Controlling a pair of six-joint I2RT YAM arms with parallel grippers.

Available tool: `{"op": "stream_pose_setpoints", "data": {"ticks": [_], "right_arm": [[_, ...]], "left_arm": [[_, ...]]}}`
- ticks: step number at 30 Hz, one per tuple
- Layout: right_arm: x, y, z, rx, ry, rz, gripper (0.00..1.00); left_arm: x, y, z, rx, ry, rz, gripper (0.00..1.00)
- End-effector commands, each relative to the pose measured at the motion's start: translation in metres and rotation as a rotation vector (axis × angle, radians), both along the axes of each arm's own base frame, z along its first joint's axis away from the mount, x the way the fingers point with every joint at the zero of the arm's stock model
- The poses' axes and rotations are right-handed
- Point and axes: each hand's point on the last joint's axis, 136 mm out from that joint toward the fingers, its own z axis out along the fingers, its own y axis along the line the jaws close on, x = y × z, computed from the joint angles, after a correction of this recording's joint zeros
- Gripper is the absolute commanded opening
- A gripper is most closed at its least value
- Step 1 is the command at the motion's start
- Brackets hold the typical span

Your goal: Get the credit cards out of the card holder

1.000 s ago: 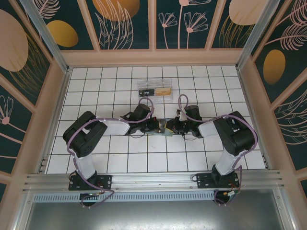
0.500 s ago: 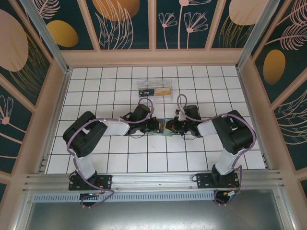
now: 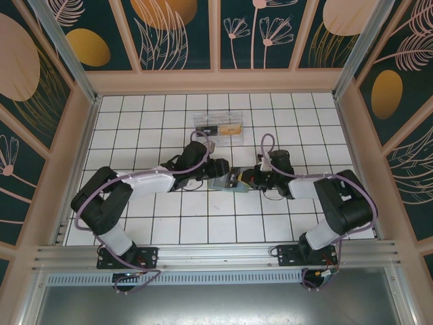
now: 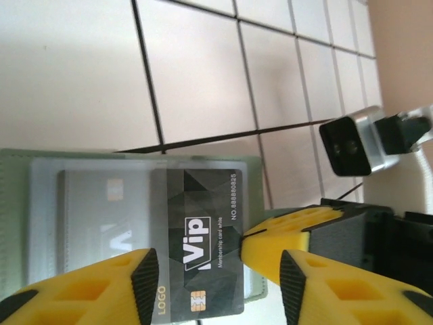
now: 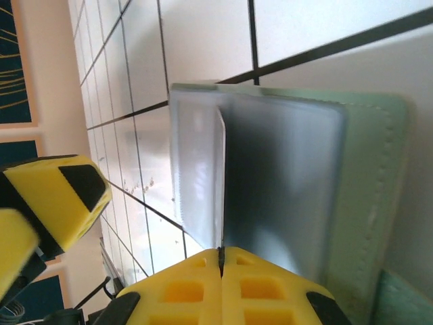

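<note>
The pale green card holder point(image 3: 220, 182) lies open on the white tiles between my two grippers. In the left wrist view its clear sleeve point(image 4: 44, 223) holds a grey card point(image 4: 101, 217), and a black VIP card point(image 4: 203, 230) sticks halfway out to the right. My right gripper point(image 4: 245, 245) is shut on that black card's outer edge. In the right wrist view the card point(image 5: 221, 176) runs edge-on into the right gripper point(image 5: 221, 261), with the holder point(image 5: 372, 203) behind. My left gripper point(image 4: 216, 291) hangs open just above the holder, its fingers either side of the black card.
A clear plastic packet point(image 3: 218, 126) with small items lies at the back of the tiled floor. Wooden walls ring the floor. The right wrist's camera block point(image 4: 355, 145) sits close behind the right fingers. Two left fingertips show in the right wrist view.
The left gripper has opened and its arm has lifted it higher. The right gripper has shut on the card and shifted slightly right.
</note>
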Motion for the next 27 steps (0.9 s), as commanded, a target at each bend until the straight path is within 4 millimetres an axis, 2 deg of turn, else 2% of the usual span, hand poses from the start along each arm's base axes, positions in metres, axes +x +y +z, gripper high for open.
{"op": "stream_pose_setpoints", "data": {"ticks": [1,5,12,17,18,19,20,21,22,27], "right_arm": [[-0.003,-0.009,0.010,-0.042,-0.050,-0.002,0.00],[-0.004,-0.018,0.022,-0.098,-0.084,-0.019,0.00],[-0.008,-0.032,0.030,-0.160,-0.107,-0.033,0.00],[-0.003,-0.035,0.053,-0.198,-0.173,-0.021,0.00],[-0.002,-0.035,0.057,-0.209,-0.183,-0.018,0.00],[0.000,-0.035,0.063,-0.224,-0.197,-0.012,0.00],[0.001,-0.034,0.067,-0.240,-0.210,-0.002,0.00],[0.003,-0.032,0.073,-0.254,-0.225,0.008,0.00],[0.004,-0.031,0.076,-0.275,-0.238,0.024,0.00],[0.015,-0.014,0.099,-0.413,-0.340,0.121,0.00]], "left_arm": [[-0.001,0.004,0.014,-0.003,-0.030,0.018,0.57],[0.002,0.008,0.029,-0.018,-0.066,0.044,0.62],[0.001,0.014,0.033,-0.021,-0.082,0.063,0.63],[0.002,0.024,0.042,-0.021,-0.113,0.105,0.64],[0.002,0.026,0.044,-0.022,-0.119,0.115,0.75],[0.002,0.029,0.047,-0.024,-0.129,0.129,0.81],[0.003,0.033,0.049,-0.025,-0.138,0.141,0.82],[0.002,0.036,0.052,-0.025,-0.147,0.152,0.87],[0.003,0.041,0.055,-0.023,-0.157,0.173,0.97],[0.002,0.074,0.072,-0.001,-0.216,0.286,0.99]]}}
